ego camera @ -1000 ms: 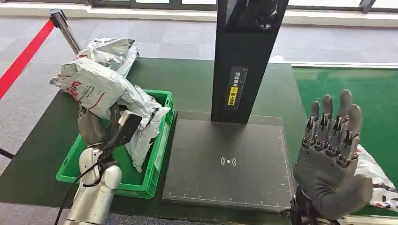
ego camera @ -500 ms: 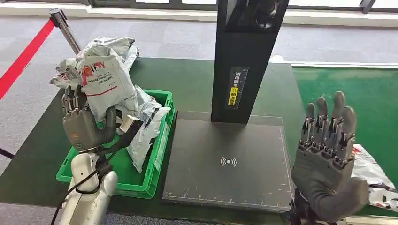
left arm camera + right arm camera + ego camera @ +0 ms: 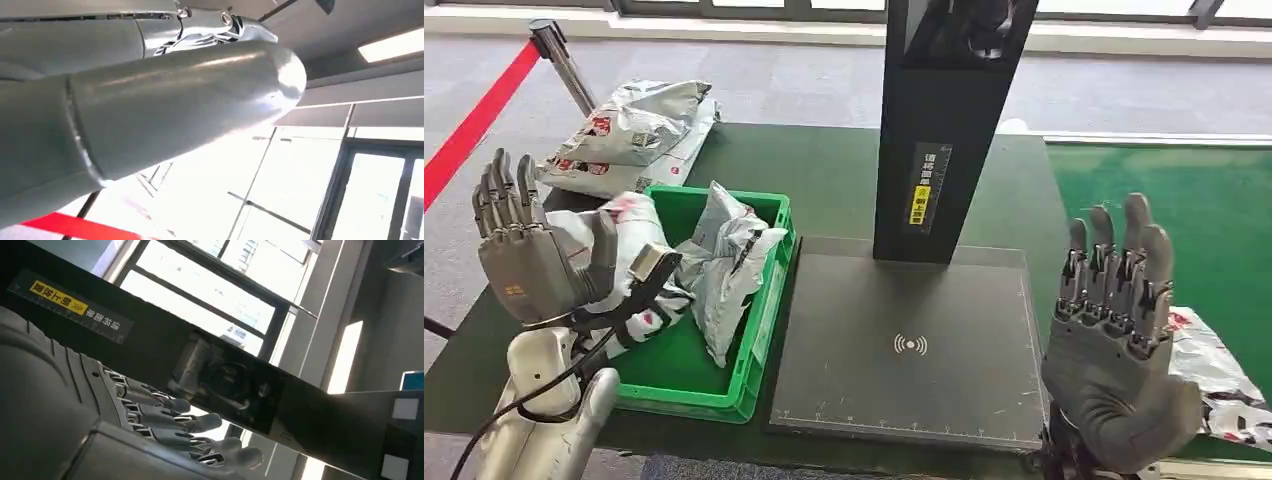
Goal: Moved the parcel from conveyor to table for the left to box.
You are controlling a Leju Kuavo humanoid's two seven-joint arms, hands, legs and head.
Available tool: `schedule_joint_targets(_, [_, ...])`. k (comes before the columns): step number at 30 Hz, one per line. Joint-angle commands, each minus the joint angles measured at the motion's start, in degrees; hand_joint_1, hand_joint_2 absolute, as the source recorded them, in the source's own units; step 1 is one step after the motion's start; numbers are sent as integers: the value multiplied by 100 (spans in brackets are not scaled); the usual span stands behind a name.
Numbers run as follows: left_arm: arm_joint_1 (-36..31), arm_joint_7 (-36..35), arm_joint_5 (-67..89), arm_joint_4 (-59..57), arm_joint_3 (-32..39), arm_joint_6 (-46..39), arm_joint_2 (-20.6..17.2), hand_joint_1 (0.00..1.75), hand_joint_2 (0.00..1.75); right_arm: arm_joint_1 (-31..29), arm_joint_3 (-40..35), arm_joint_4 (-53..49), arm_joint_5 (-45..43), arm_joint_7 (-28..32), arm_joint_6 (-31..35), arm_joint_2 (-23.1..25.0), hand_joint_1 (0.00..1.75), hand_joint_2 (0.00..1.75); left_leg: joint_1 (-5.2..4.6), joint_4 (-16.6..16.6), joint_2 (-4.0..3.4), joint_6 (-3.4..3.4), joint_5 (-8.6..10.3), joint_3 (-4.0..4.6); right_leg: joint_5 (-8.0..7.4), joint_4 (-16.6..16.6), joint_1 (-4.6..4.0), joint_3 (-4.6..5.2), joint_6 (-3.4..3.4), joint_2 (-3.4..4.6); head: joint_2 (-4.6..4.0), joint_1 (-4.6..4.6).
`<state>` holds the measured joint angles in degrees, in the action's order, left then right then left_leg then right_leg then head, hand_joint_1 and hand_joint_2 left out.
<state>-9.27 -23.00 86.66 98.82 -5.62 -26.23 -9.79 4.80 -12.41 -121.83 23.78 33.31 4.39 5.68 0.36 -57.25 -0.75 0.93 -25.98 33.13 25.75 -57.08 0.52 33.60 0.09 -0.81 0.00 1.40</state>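
Parcel point(image 3: 1214, 380) is lying on the green conveyor point(image 3: 1224, 230) just behind the right hand point(image 3: 1119, 345), so the move to the table point(image 3: 844, 180) is looking not yet done for this one. Right hand is hanging open, fingers up, gripping nothing. Left hand point(image 3: 529, 260) is raised open beside the bin point(image 3: 759, 330), holding nothing. Count: about two parcels sitting in the bin, at least two piling on the table behind it, one on the conveyor. One scanner pad point(image 3: 914, 340), one black post point(image 3: 944, 120).
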Motion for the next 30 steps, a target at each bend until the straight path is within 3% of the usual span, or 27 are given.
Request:
schedule_joint_targets(1, [-721, -779, 334, -546, -1996, 802, -630, 0, 0, -17, 173, 142, -28, 114, -64, -25, 0, 0, 5, 6, 42, -2, 8, -2, 2, 10, -5, -16, -1, -31, 0, 0])
schedule_joint_targets(5, [-589, 151, 334, -868, -1682, 982, 93, 0, 0, -27, 210, 144, -9, 149, -111, -35, 0, 0, 0, 16, 44, -6, 10, -15, -1, 22, -1, -32, 3, -31, 0, 2])
schedule_joint_targets(8, [-589, 151, 334, -868, -1682, 982, 93, 0, 0, -27, 210, 144, -9, 149, -111, -35, 0, 0, 0, 7, 12, -4, 2, -9, -3, 11, 1, -16, 4, -5, 0, 0])
schedule_joint_targets(13, [-341, 1055, 109, -894, -1046, 897, 674, 0, 0, 40, 215, 179, -45, 198, -116, -104, 0, 0, -7, 13, 18, -5, 3, -16, -4, 17, 5, -21, 6, -5, 0, 0])
schedule_joint_targets(16, [-196, 1333, -595, -733, -723, 281, 869, 0, 0, 26, 323, 251, -50, 38, -11, -43, 0, 0, -7, 8, 10, -5, 0, -8, -5, 12, 3, -14, 7, 1, 0, 0])
schedule_joint_targets(30, [-169, 1354, -605, -681, -700, 272, 866, 0, 0, 13, 339, 278, -50, 38, -5, -49, 0, 0, -4, 10, 8, -5, -1, -9, -6, 15, -1, -16, 7, 8, 0, 0])
